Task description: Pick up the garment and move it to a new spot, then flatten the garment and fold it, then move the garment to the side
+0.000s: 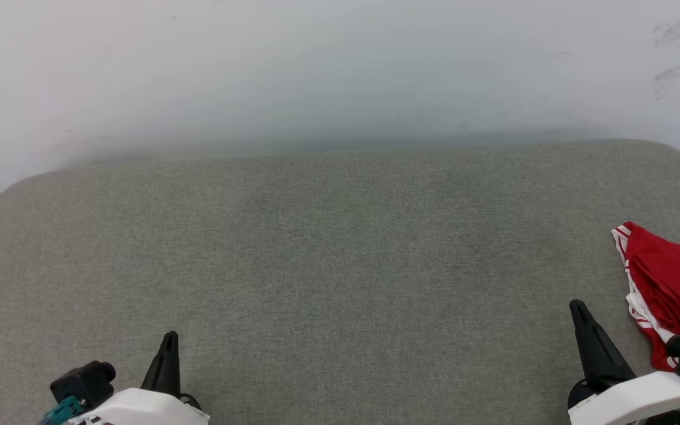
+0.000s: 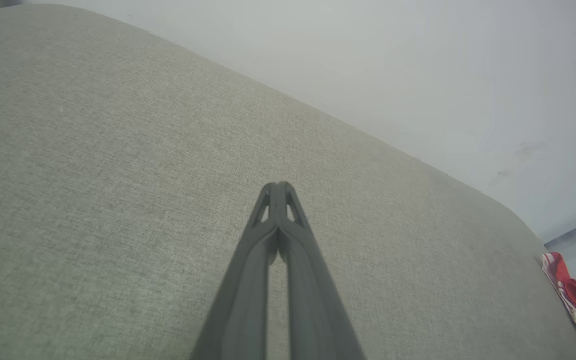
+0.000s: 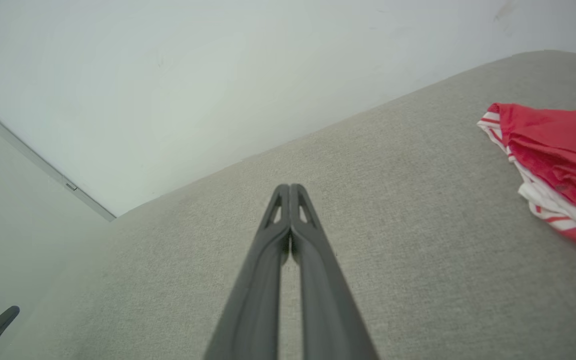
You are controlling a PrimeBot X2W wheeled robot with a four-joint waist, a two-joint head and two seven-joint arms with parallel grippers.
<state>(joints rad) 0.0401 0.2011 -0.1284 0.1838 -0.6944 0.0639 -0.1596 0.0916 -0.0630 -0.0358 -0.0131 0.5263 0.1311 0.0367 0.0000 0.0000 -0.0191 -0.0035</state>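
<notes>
A crumpled red jersey (image 1: 667,277) with striped trim lies on the coarse grey woven cushion (image 1: 340,265), just right of the right pincer (image 1: 578,306). That and the left pincer (image 1: 170,337) are pressed together, empty.

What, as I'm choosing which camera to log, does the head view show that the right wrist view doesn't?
Head view: the left arm's white wrist housing. Right wrist view: the right end effector with fingertips pressed shut, and a wall trim strip. Both: the bunched red garment on the grey cushion.
</notes>
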